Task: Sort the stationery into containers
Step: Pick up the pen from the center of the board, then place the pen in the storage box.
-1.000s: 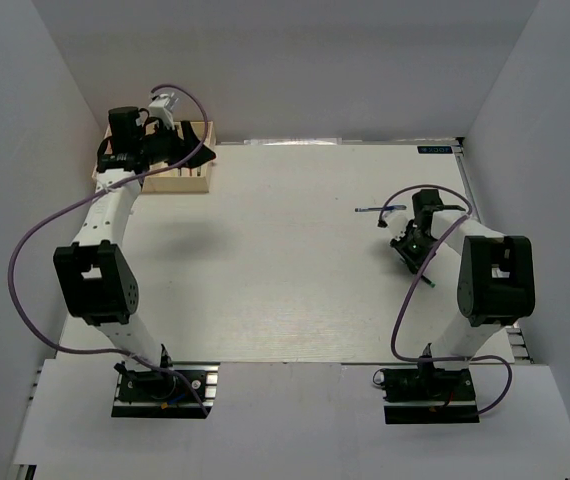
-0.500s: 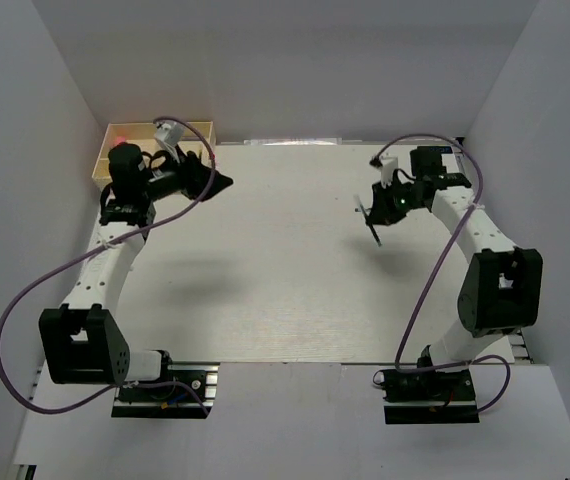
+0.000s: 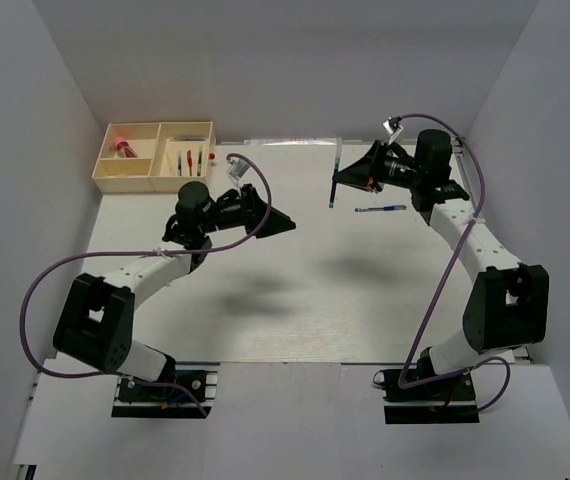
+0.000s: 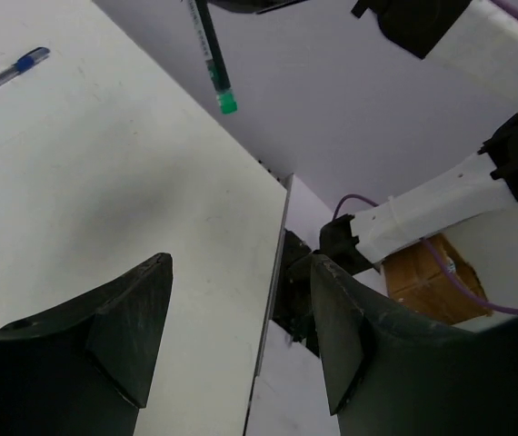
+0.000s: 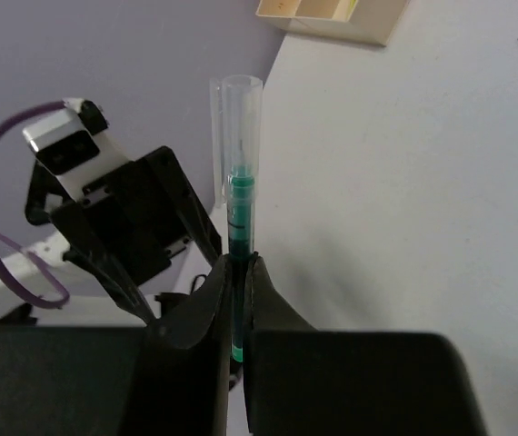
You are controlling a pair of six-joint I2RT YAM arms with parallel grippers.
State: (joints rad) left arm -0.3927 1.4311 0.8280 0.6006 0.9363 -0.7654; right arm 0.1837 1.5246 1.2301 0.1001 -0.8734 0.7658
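**Right wrist view: green pen clamped, tray far off at the top**

Right wrist view showed the right gripper (image 5: 237,263) clenched on a green pen (image 5: 240,195). The fingers pinched it near its middle, and the clear barrel stuck out well beyond the tips. In the top view this pen hung in the air at upper middle of the frame, off the table (image 3: 295,290). A blue pen (image 3: 380,209) lay on the surface just below and to the right of it.

The left gripper (image 3: 283,222) sat at middle left of the top frame, fingers spread with nothing between them, pointing toward the held pen. The tray (image 3: 145,185) stood in the upper left corner. A pink cylinder (image 3: 123,147) lay in one of its small compartments and several pens (image 3: 190,160) in the larger one.

The step looked like moving the green pen toward the tray, perhaps by passing it to the left arm, which was nearer. The grip near the middle left both ends free, so a steady pace would suit. For a handover, the left fingers should close on the free part of the barrel before the right ones let go. At the tray, the pen should be lined up with the pens already there and lowered close before release.
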